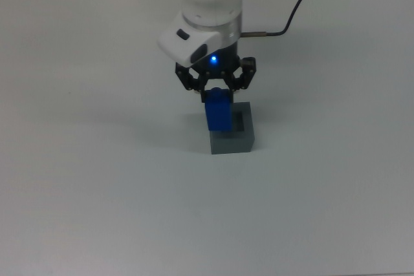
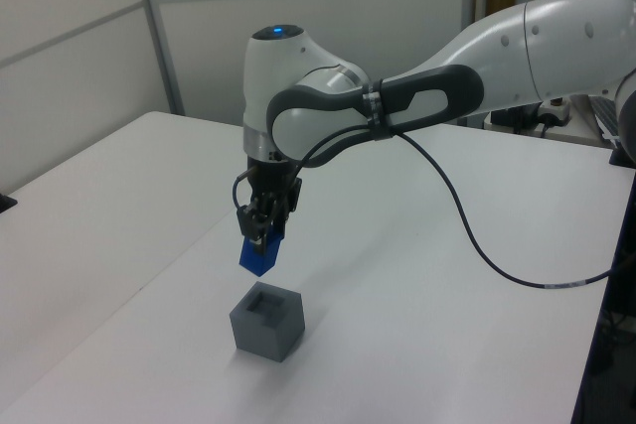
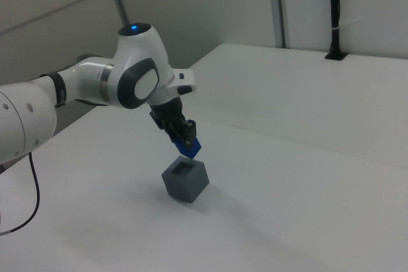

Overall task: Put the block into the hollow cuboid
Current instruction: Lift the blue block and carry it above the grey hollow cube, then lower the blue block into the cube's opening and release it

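Gripper [image 2: 260, 235]: fingers pinching the block's upper end.
Block [image 2: 258, 256]: hangs below the fingers, in the air just above the grey box [image 2: 266, 320], apart from it.
Block axis: long side tilted, lower end toward the box.

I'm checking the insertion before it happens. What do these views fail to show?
- Top view: the block covers part of the hollow cuboid's recess, so alignment is unclear.
- Left view and right view: the recess floor is partly hidden by the cuboid's own walls.
- All views: the gripper covers the block's top end.
- Arm base: cut off by every frame edge.
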Robot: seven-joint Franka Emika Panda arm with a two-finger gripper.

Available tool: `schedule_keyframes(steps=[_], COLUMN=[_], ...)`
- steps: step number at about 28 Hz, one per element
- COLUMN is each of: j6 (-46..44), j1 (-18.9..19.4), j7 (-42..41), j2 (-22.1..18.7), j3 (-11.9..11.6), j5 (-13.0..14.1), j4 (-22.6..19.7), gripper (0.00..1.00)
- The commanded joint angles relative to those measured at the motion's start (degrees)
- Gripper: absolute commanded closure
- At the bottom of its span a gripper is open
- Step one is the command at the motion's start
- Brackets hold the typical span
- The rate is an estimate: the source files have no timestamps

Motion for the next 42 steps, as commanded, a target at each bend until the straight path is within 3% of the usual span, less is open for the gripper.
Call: schedule_keyframes(steps=[1,21,42], j6=[-1.25,-2.21,-1.51], j1=[0.28,1.43,1.34], j7=[0.68,0.50,0.41], j2=[0.59,0.68,1.73], j3=[0.66,0.93,0.84], j5=[0.78,0.08,-0.01], j4=[1.20,-3.20,-2.67], gripper=[1.00,1.00,1.00])
